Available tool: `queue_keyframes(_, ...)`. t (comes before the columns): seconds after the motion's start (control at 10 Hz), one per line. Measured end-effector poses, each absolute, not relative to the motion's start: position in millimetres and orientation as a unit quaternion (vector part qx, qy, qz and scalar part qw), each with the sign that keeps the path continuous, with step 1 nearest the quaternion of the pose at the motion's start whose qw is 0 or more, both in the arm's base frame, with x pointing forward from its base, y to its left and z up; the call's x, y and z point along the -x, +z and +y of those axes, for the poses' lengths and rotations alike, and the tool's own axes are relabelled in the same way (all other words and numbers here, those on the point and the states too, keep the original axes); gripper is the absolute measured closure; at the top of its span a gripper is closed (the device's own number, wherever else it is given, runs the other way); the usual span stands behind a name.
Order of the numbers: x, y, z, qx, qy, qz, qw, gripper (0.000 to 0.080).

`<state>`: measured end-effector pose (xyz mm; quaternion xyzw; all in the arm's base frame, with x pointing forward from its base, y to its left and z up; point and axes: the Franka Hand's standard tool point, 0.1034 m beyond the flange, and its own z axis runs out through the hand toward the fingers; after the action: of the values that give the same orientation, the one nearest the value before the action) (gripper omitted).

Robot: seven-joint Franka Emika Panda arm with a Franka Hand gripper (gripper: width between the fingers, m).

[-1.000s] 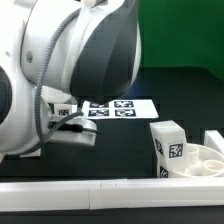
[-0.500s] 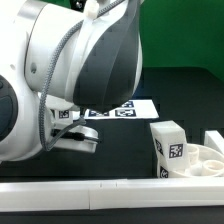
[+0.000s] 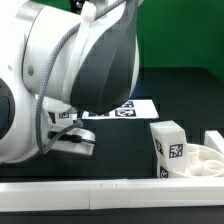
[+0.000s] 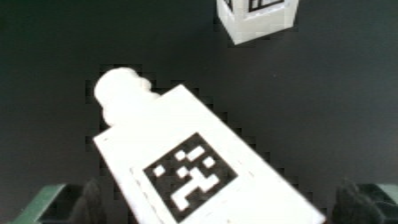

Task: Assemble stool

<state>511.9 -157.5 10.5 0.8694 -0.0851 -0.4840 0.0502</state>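
The stool leg [image 4: 178,150] lies straddled by the wide-open pincer [image 4: 217,205], its long axis slanted, peg end pointing away.

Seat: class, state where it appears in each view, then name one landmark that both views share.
Exterior view: the seat lies in the lower right corner, cut off by the picture's edge, just right of an upright leg.
Wrist view: the seat is not in it.
Shared landmark: the black table, which is also the dark ground of the wrist view.
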Motion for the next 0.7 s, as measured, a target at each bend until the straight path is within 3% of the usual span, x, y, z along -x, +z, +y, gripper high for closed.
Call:
queue_keyframes(0.2,-510.5,9.6,-157.9,-0.869,-0.485,-0.086,0.050,0.0150)
queue_keyframes(0.3,-510.4,9.6,-158.3,-0.869,-0.485,-0.086,0.050,0.0240)
queue_keyframes(0.4,-510.4,9.6,-158.3,-0.869,-0.485,-0.086,0.050,0.0423)
queue_keyframes(0.5,-510.3,9.6,-158.4,-0.869,-0.485,-0.087,0.050,0.0466)
queue_keyframes(0.7,-510.3,9.6,-158.5,-0.869,-0.485,-0.087,0.050,0.0466)
